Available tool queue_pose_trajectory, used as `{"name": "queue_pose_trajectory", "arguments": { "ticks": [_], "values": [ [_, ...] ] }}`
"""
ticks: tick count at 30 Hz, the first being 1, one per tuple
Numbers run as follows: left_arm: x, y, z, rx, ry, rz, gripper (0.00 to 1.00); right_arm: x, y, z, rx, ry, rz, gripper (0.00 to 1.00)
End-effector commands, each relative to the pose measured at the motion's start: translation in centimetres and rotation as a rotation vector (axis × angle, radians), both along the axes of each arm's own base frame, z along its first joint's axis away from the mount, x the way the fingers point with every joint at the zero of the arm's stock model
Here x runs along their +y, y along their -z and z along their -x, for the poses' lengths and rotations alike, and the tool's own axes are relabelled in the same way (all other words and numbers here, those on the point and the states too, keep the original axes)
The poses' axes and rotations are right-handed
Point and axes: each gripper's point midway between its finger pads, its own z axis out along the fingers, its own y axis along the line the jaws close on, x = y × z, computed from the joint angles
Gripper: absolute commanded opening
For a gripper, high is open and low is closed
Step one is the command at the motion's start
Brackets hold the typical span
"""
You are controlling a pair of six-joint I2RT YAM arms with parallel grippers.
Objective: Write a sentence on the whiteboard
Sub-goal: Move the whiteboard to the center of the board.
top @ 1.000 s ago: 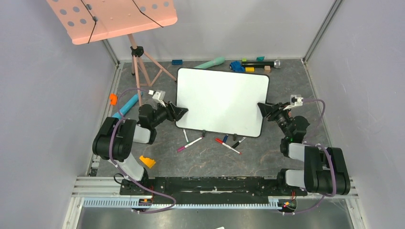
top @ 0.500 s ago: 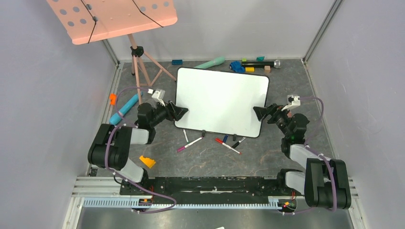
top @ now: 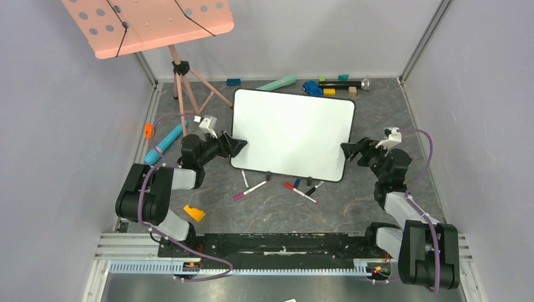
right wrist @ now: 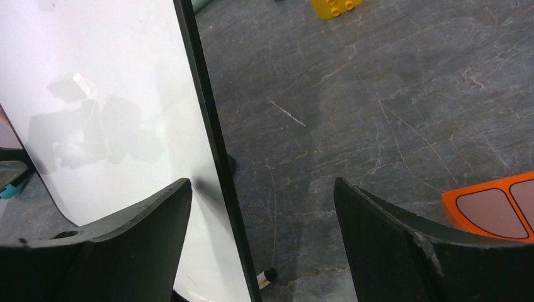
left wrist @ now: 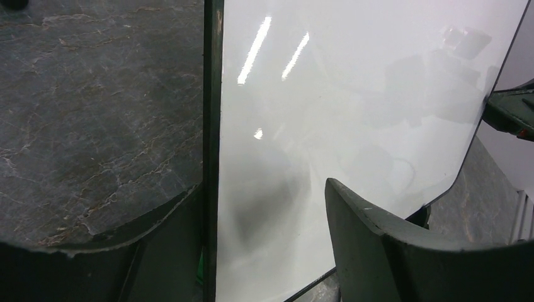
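One whiteboard [top: 291, 133], edges inside left gripper [top: 239, 146], right gripper [top: 346, 150].

You see the whiteboard [left wrist: 352, 126] cut off in the 2 wrist views, the pink tray [top: 151, 25] cropped at the overhead view's top, and 1 orange piece [right wrist: 494, 214] clipped at right.

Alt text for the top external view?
A blank whiteboard sits on a dark table; the left end effector is at its left edge, the right end effector at its right edge. Markers lie by its near edge.
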Motion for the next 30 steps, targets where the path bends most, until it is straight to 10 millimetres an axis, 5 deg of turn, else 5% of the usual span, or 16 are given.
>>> {"name": "queue_pose_trajectory", "arguments": {
  "ticks": [1,10,19,30],
  "values": [
    [-0.5,-2.2,-0.7,-0.084,0.02,0.035,0.72,-0.1,-1.1,-0.3,-0.019,-0.008,0.025,0.8],
    [-0.6,-2.3,-0.2,-0.1,0.032,0.041,0.69,1.1,-0.5,-0.3,-0.002,-0.082,0.004,0.45],
    [-0.4,-1.7,0.1,-0.087,0.02,0.026,0.65,2.9,-0.9,-0.8,-0.024,-0.136,-0.002,0.22],
    [0.2,-0.9,0.6,-0.07,-0.013,0.016,0.59,3.8,-1.2,-2.4,-0.047,-0.157,-0.001,0.15]
  ]
}}
